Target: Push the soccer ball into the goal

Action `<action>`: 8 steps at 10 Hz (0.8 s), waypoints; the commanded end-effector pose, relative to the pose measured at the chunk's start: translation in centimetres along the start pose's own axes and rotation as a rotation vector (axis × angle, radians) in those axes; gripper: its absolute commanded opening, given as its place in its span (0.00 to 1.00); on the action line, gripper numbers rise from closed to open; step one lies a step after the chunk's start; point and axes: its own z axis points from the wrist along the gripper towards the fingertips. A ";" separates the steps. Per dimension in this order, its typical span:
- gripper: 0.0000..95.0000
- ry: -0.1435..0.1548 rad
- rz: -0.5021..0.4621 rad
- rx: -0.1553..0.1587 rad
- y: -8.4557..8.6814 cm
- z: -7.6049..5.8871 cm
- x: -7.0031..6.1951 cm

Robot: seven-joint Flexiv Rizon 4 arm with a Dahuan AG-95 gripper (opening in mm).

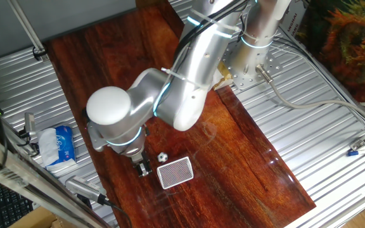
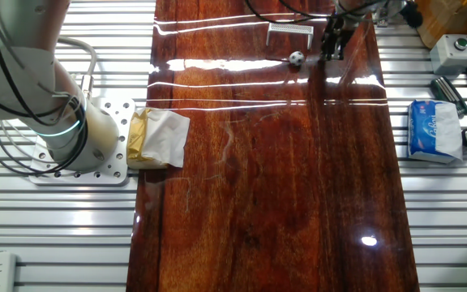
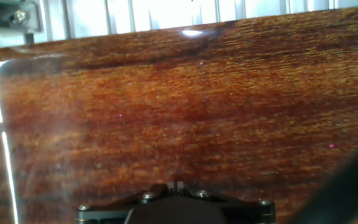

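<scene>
The soccer ball [image 1: 162,156] is a tiny white ball with black patches on the wooden board [image 1: 233,145], just above the goal [image 1: 175,172], a small white-framed netted box lying near the board's front edge. In the other fixed view the soccer ball [image 2: 296,58] rests below and right of the goal [image 2: 289,31]. My gripper [image 1: 144,168] hangs low over the board just left of the ball, and the gripper [image 2: 331,47] stands a short way to the ball's right there. Its fingers are shut with nothing between them. The hand view shows the gripper [image 3: 176,185] over bare wood only.
A blue-and-white tissue packet [image 1: 58,145] lies on the metal table left of the board. A yellow-and-white wrapped bundle [image 2: 156,138] sits by the arm's base [image 2: 79,146]. Cables and metal parts [image 1: 81,189] lie near the front-left corner.
</scene>
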 end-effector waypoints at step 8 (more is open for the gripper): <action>0.00 0.088 -0.118 0.019 -5.3 -2.7 5.3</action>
